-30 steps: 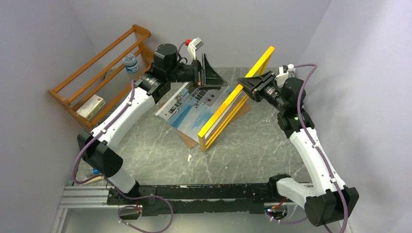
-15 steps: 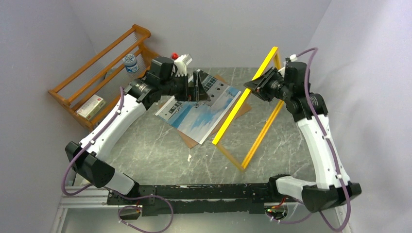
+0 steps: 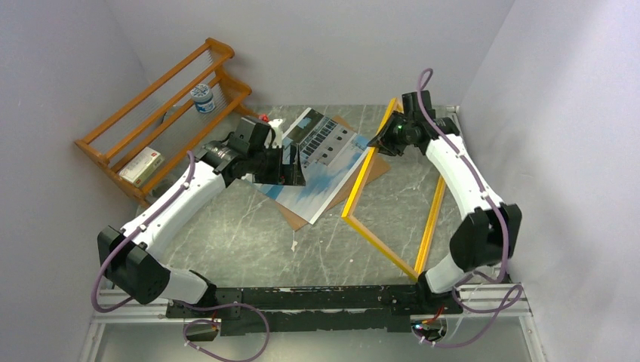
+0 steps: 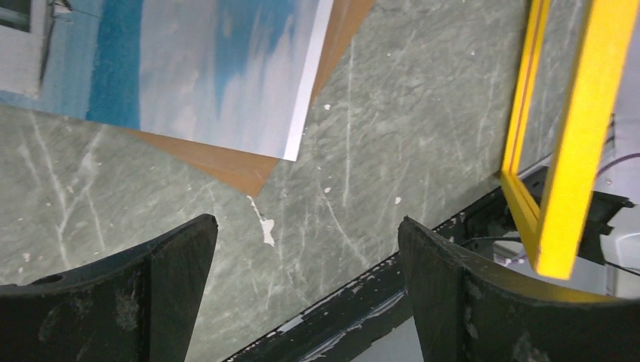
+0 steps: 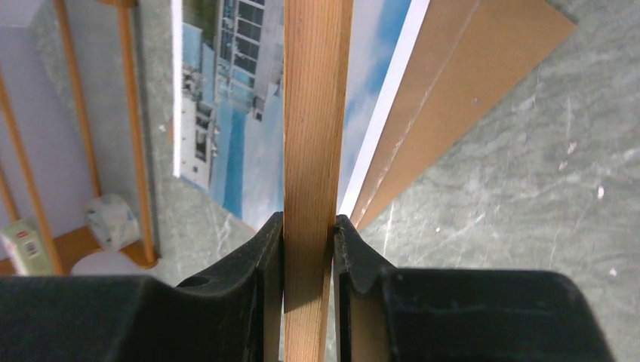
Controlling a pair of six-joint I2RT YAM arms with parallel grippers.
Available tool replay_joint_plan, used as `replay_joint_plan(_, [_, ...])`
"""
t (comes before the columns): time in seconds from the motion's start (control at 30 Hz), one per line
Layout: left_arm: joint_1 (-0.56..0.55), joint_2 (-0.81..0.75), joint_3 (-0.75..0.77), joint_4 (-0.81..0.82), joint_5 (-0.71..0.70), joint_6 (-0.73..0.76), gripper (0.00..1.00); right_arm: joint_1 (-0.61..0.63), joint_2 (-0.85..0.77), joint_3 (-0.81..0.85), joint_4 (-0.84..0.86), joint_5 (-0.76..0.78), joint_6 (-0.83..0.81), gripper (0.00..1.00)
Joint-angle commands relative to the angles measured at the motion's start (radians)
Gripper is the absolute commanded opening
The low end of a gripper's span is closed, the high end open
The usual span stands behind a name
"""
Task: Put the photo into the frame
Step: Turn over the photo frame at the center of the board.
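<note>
The photo (image 3: 328, 162), a white building against blue sky, lies face up on a brown hardboard panel (image 3: 302, 215) at the table's middle back. My left gripper (image 3: 290, 167) is open and empty, just above the photo's left edge. In the left wrist view (image 4: 304, 222) the jaws stand wide apart over bare table, with the photo (image 4: 189, 68) beyond them. My right gripper (image 3: 385, 139) is shut on the left bar of the yellow frame (image 3: 360, 181). The frame stands tilted right of the photo. The right wrist view shows the gripper (image 5: 309, 226) clamped on its wood-coloured bar (image 5: 313, 113).
An orange-brown slatted rack (image 3: 162, 98) stands at the back left, holding a small jar (image 3: 202, 98) and a box (image 3: 141, 166). A white scrap (image 3: 293, 243) lies on the table in front of the panel. Grey walls close in on three sides.
My right arm turned the frame and lowered it beside the photo. My left gripper dropped lower and came nearer, to the photo's left edge.
</note>
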Motion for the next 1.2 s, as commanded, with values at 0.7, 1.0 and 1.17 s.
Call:
replay_joint_plan(0.7, [0.028, 0.069, -0.106, 0.06, -0.052, 0.012, 0.94, 0.104, 0.347, -0.021, 0.154, 0.324, -0.29, 0.06])
replay_joint_plan(1.0, [0.04, 0.238, -0.02, 0.089, 0.024, -0.001, 0.94, 0.061, 0.353, -0.119, 0.207, 0.345, -0.286, 0.1])
replay_joint_plan(1.17, [0.041, 0.311, 0.029, 0.101, 0.017, 0.003, 0.94, 0.037, 0.367, -0.095, 0.192, 0.403, -0.219, 0.16])
